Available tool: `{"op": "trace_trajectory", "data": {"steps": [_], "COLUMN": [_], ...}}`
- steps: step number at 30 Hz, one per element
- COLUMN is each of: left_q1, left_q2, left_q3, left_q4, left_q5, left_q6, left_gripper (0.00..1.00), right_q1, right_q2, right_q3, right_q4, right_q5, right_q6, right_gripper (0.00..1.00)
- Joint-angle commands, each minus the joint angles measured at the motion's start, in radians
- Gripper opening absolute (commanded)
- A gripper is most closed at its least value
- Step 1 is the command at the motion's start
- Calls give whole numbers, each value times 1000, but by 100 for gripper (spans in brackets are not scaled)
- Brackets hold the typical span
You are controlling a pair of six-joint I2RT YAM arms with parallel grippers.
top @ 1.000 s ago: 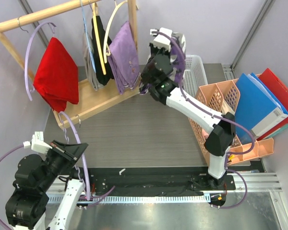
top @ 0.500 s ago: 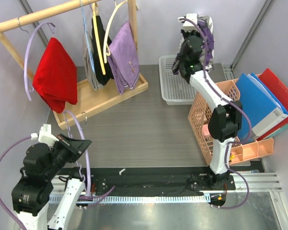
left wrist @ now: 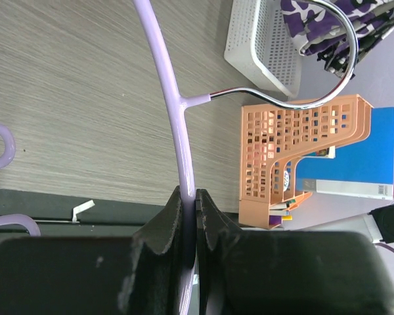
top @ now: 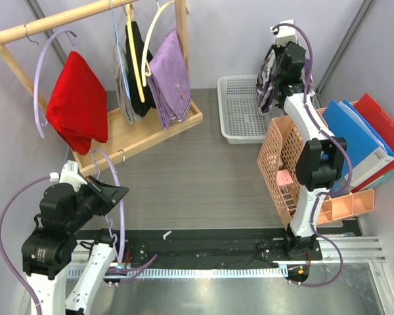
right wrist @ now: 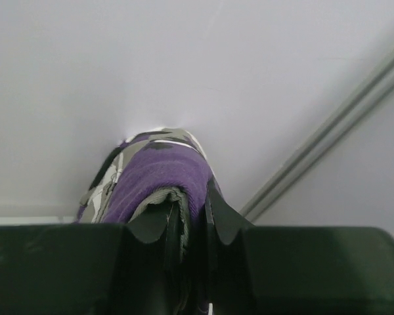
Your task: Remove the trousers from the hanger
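A grey wood-grain table point(top: 197, 177) is seen, with a wooden clothes rack point(top: 52, 21) set at its far left. On that rack the plain lilac trousers with small buttons point(top: 171, 79) are draped over a yellow hanger. At the far right a white perforated plastic basket point(top: 236, 105) is placed. Above the basket's far right edge, the purple, white and black camouflage trousers point(right wrist: 151, 177) are held up. They are pinched by the right gripper point(right wrist: 192, 197), whose jaws are closed on the fabric. A lilac plastic hanger with a metal hook point(left wrist: 174, 125) is held near the table's near left edge. Its bar is clamped between the jaws of the left gripper point(left wrist: 188, 197).
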Motion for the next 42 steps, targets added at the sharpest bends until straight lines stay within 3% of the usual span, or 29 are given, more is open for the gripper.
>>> {"op": "trace_trajectory", "data": {"steps": [1, 10, 18, 28, 31, 33, 34, 35, 38, 42], "left_q1": [-1, -1, -1, -1, -1, -1, 0, -1, -1, 0], "left_q2": [7, -13, -40, -51, -53, -62, -68, -71, -82, -93], "left_q3": [11, 41, 40, 48, 43, 40, 32, 19, -20, -46], "left_q4": [68, 8, -12, -26, -21, -18, -17, -12, 17, 70], "left_q5": [18, 4, 2, 4, 13, 13, 12, 12, 34, 74], "left_q6": [41, 73, 55, 40, 35, 29, 27, 18, -14, -48], "left_gripper": [0, 0, 0, 0, 0, 0, 0, 0, 0, 0], "right_q1": [75, 219, 300, 323, 325, 325, 323, 323, 325, 323], "right_q2": [-5, 39, 110, 138, 107, 81, 66, 28, -73, -189], "right_q3": [54, -56, -49, -56, -65, -62, -67, -76, -134, -214], "right_q4": [52, 73, 71, 33, -49, -128, -206, -238, -366, -499], "right_q5": [-156, -84, -38, 75, 137, 166, 177, 185, 165, 178], "right_q6": [-60, -121, 0, 259, 305, 331, 346, 369, 412, 458], "right_gripper": [1, 1, 7, 26, 40, 55, 67, 92, 100, 100]}}
